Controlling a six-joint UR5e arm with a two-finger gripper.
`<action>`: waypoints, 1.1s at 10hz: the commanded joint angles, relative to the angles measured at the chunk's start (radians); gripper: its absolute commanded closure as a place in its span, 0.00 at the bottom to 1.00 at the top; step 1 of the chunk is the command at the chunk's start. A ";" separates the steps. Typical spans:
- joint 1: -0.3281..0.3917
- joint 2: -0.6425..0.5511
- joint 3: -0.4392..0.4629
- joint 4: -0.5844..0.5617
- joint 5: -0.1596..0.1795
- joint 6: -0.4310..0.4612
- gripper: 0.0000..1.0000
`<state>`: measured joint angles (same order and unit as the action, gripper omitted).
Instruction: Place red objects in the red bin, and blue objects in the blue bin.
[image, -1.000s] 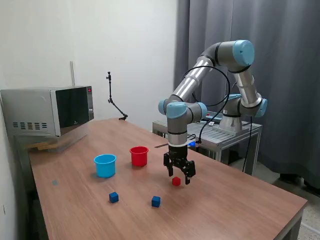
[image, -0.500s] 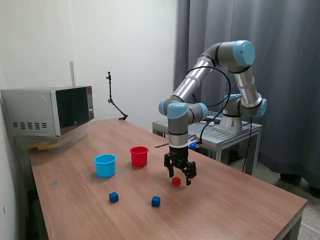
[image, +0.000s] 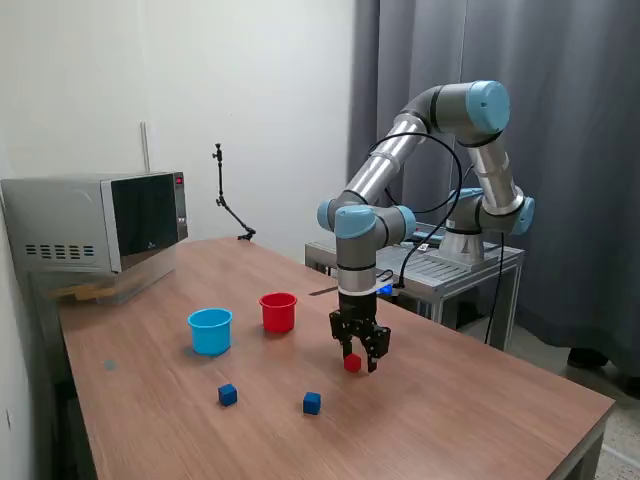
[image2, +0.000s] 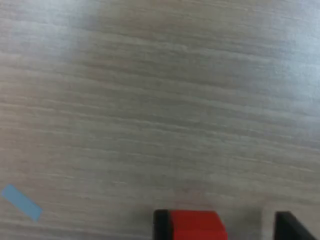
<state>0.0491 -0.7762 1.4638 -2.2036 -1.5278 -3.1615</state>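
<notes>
Red cube (image: 352, 363) sits on the wooden surface (image: 470, 410) between the claw (image: 359, 361) fingers, one finger touching, the other just apart: narrowed, not yet gripping. Red cup (image: 278, 312) and light blue cup (image: 210, 331) wait nearby.

I can't read any text, label, brand or number in either view. The microwave (image: 95, 222) has a small red spot on its control panel, too small to tell. The strip of blue tape (image2: 21, 202) on the table (image: 480, 400) looks blank.
</notes>
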 joint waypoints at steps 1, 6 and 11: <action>0.000 0.000 0.001 -0.001 0.000 0.000 1.00; -0.006 -0.012 0.000 -0.001 -0.009 0.003 1.00; -0.119 -0.204 -0.008 0.015 -0.089 0.014 1.00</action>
<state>-0.0201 -0.9246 1.4395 -2.1935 -1.5964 -3.1543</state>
